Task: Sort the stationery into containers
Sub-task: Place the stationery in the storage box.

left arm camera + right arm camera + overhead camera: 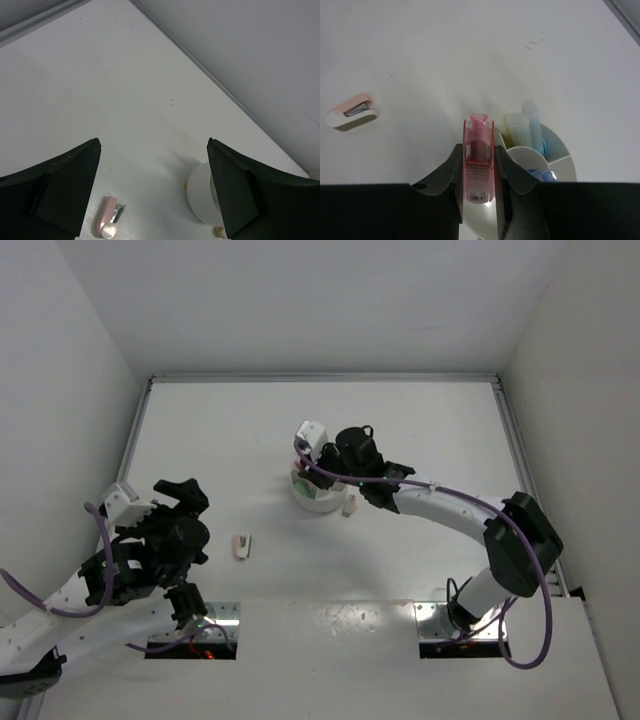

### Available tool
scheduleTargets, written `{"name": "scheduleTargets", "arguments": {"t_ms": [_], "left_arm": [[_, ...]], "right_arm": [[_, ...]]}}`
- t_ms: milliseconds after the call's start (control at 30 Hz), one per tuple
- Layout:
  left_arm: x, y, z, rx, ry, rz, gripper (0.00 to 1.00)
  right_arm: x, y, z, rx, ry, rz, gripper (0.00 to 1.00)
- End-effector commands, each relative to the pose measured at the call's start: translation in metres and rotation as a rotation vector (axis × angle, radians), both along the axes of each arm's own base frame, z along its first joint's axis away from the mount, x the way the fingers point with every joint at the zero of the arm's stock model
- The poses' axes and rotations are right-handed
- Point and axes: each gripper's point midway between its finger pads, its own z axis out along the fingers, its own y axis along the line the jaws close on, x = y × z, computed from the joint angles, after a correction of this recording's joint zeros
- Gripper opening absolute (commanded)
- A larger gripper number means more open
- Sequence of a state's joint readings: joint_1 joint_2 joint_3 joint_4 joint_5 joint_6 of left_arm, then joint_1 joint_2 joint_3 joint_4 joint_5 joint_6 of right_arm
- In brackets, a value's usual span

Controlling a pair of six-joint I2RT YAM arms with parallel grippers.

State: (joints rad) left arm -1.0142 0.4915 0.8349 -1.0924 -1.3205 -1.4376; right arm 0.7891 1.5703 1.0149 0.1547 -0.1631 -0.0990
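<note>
Top view: my right gripper [310, 465] over round white divided tub [318, 502]. Small beige piece [350, 505] just beside tub. Pink-and-white stubby piece [242, 545] alone on table, between tub and my left gripper [180, 498].

Left wrist: left jaws spread wide, nothing between.

Right wrist: right fingers clamped on translucent pink marker-shaped piece [479, 132] at tub rim. Pale green piece [516, 127] and light blue piece [534, 125] stand in one compartment.

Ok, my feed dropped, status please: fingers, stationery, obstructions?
Right fingers shut on pink marker, over white tub. Left fingers open, empty. Pink-white piece loose on table, beige piece beside tub. Nothing in the way.
</note>
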Motion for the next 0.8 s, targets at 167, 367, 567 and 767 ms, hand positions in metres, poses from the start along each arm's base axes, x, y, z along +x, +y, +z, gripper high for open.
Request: {"name": "scheduleTargets", "arguments": {"t_ms": [167,367,567,767], "left_arm": [[0.002,0.001,0.002,-0.011,-0.021,0.018,0.93],[0.003,-0.001,0.003,-0.012,-0.022,0.018,0.93],[0.004,-0.002,0.001,-0.004,-0.018,0.016,0.93],[0.004,-0.003,0.0,-0.007,-0.013,0.009,0.93]], "right_arm": [[0.012,0.006,0.043,0.3,0.013,0.034,0.0],[-0.001,0.019,0.026,0.321,0.106,0.135,0.0],[-0.001,0.018,0.021,0.318,0.119,0.145,0.0],[0.005,0.022,0.004,0.287,0.119,0.149,0.0]]}}
